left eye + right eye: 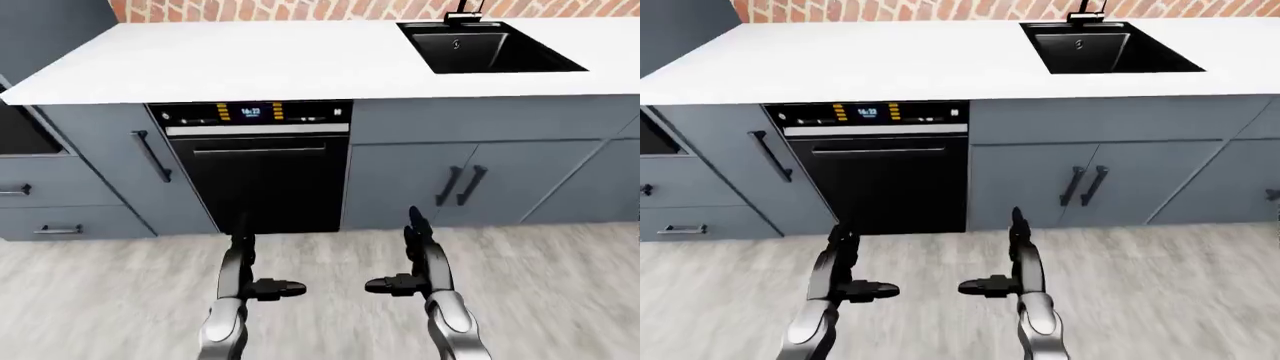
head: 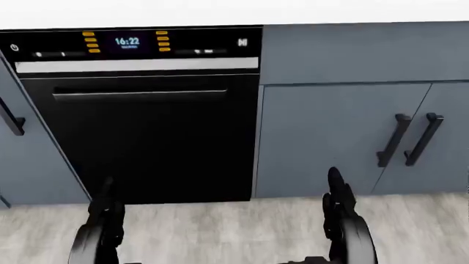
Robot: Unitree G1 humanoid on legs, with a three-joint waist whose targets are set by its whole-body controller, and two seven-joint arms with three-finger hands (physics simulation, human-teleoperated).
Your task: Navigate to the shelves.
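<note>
the shelves did not show in any of my three views, so i judged i had yet to turn or walk to find them. what i faced was a run of kitchen units: one white counter (image 1: 250, 60) under a brick wall (image 1: 300, 7), one black sink (image 1: 485, 49) sunk into it toward the upper right, and one black oven (image 1: 260, 169) with a lit clock on its panel, set below the counter. i counted two cabinet doors (image 1: 470, 187) to the right of the oven, each with one dark handle, the pair of handles meeting side by side at the middle. my left hand (image 1: 262, 287) and my right hand (image 1: 405, 283) hung low over the grey wood floor (image 1: 100, 300), well apart from everything, fingers loose and grasping nothing; i think i carried them so because walking needed no grip.
</note>
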